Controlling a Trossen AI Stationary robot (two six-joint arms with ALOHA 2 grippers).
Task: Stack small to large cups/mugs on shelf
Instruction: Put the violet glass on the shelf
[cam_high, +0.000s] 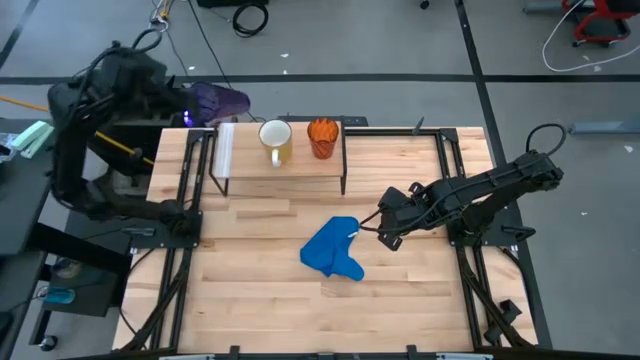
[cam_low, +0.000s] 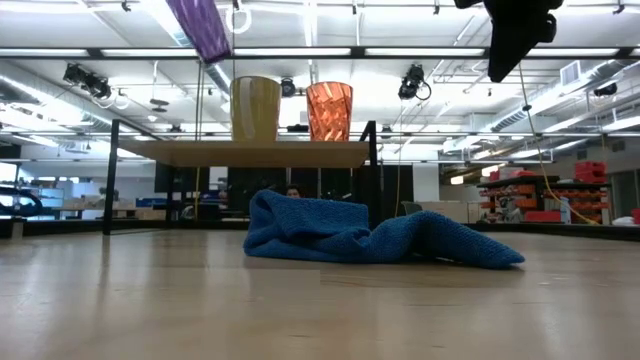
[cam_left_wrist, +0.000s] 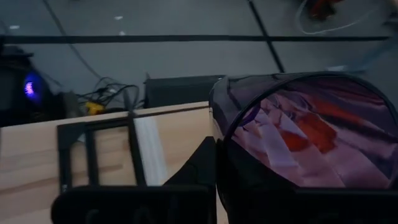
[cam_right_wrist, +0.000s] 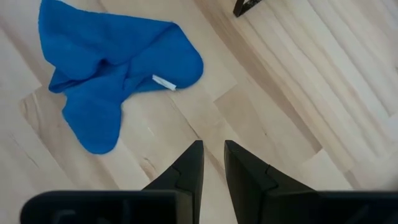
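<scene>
The tall purple translucent tumbler (cam_high: 218, 101) is held tilted by the left gripper (cam_high: 190, 105) above the desk's far left corner, just off the white-strip end of the low light-wood shelf on thin black legs (cam_high: 240, 160) that stands along the far edge. On that shelf the yellow mug with a handle (cam_high: 275, 139) and the small orange translucent cup (cam_high: 323, 136) stand side by side, apart. A crumpled blue cloth (cam_high: 333, 250) lies mid-desk; the right gripper (cam_high: 384, 231) hovers just beside it, toward the right edge.

From desk level, the tumbler (cam_low: 203, 27) hangs slanted above the mug (cam_low: 255, 108) and orange cup (cam_low: 329, 110) on the shelf (cam_low: 250, 152).

The left wrist view shows dark fingers (cam_left_wrist: 202, 165) pinching the tumbler (cam_left_wrist: 311, 134).

The right wrist view shows its fingers (cam_right_wrist: 186, 168) nearly pressed together over bare wood, near the cloth (cam_right_wrist: 112, 68).
</scene>
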